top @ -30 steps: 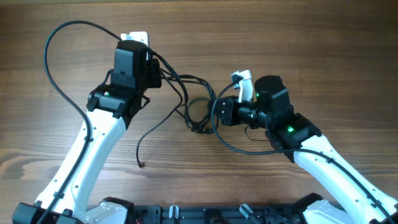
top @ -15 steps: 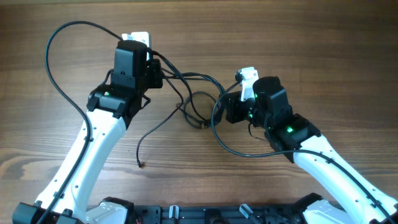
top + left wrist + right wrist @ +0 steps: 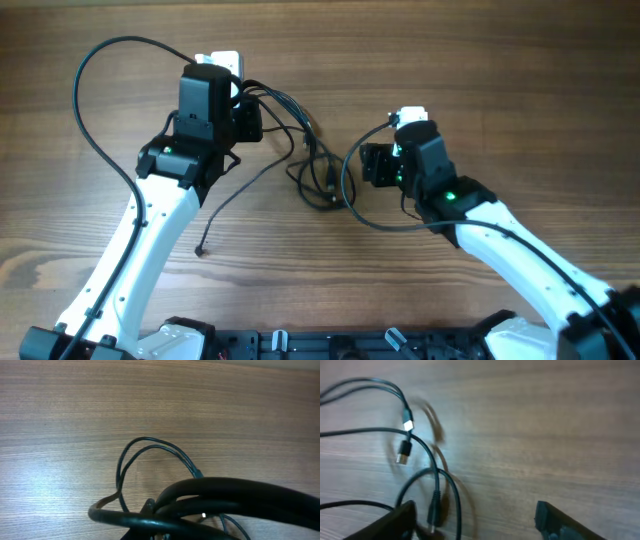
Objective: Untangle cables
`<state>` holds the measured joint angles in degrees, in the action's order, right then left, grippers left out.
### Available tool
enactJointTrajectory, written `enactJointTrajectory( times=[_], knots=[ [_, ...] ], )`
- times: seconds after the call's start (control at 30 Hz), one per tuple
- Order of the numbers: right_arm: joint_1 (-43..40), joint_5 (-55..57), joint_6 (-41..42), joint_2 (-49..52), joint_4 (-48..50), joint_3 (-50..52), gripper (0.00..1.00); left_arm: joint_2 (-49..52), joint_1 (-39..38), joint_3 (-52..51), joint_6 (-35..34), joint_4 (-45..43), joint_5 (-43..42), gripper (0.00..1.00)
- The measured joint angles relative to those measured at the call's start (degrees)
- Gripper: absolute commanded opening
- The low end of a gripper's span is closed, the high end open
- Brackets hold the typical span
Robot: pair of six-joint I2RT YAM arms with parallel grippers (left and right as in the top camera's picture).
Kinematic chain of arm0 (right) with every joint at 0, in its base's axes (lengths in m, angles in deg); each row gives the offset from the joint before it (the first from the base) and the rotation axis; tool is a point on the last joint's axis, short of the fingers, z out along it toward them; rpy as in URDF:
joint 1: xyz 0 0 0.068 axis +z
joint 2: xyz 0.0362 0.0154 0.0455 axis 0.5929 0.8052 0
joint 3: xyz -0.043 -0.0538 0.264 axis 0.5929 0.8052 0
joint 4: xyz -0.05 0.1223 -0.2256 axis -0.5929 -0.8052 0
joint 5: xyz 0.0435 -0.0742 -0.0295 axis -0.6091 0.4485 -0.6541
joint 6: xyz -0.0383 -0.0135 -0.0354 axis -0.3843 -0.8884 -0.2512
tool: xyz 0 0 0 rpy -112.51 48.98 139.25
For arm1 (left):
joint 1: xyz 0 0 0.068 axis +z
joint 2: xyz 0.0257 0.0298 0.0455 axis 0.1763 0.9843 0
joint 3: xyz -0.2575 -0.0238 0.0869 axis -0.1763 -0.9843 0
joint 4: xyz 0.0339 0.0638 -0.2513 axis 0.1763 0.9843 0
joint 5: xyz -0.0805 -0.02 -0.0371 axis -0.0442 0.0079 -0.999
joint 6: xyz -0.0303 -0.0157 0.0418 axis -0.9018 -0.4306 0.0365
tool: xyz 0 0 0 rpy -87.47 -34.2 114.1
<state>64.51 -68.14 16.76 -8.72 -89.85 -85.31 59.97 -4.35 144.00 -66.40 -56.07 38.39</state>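
The cables (image 3: 318, 172) lie as a thin black tangle on the wooden table between my two arms. Several strands run up-left into my left gripper (image 3: 258, 115), which is shut on them. One loose end (image 3: 200, 250) trails down-left. In the left wrist view a thin loop (image 3: 150, 446) lies on the wood, and the held strands, close to the camera, hide the jaws. My right gripper (image 3: 366, 165) stands just right of the tangle. In its wrist view the right gripper (image 3: 475, 520) is wide open. A plug (image 3: 434, 510) and cord loop lie loose by its left finger (image 3: 395, 520). A silvery plug tip (image 3: 408, 425) shows farther off.
The left arm's own thick black cord (image 3: 90, 90) arcs over the table at the far left. The right arm's cord (image 3: 352, 205) loops under its wrist, close to the tangle. The black base rail (image 3: 320, 345) runs along the near edge.
My right gripper has opened and let go of the cable, and it has moved down and a little right. The tangle has drawn together towards the left, and the loose end has slid left.
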Motion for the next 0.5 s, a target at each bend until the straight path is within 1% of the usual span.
enactJointTrajectory(
  times=[0.03, 0.13, 0.17, 0.23, 0.33, 0.4, 0.5],
  knots=[
    [0.00, -0.35, 0.48, 0.87, 0.07, 0.00, 0.87, 0.00, 0.00, 0.00, -0.02, 0.00, -0.22, 0.04],
    [0.00, -1.03, 1.11, 2.25, 0.02, 0.00, 0.89, 0.00, 0.00, 0.00, -1.64, 0.00, 0.22, 0.04],
    [0.00, -1.18, 1.33, 2.36, 0.07, 0.00, 0.91, 0.00, 0.00, 0.00, -3.08, 0.04, 1.18, 0.04],
    [0.00, -1.22, 1.55, 2.36, 0.13, 0.00, 0.91, 0.00, 0.00, 0.00, -6.45, 0.39, 3.65, 0.04],
    [0.00, -1.38, 1.53, 2.36, 0.17, 0.00, 0.92, 0.00, 0.00, 0.00, -13.79, 2.73, 8.72, 0.04],
    [0.00, -1.42, 1.53, 2.36, 0.57, 0.00, 0.93, 0.00, 0.00, 0.00, -16.83, 3.34, 10.43, 0.04],
    [0.00, -2.03, 1.53, 2.36, 1.20, 0.00, 0.93, 0.00, 0.00, 0.00, -19.17, 4.39, 11.78, 0.14]
  ],
)
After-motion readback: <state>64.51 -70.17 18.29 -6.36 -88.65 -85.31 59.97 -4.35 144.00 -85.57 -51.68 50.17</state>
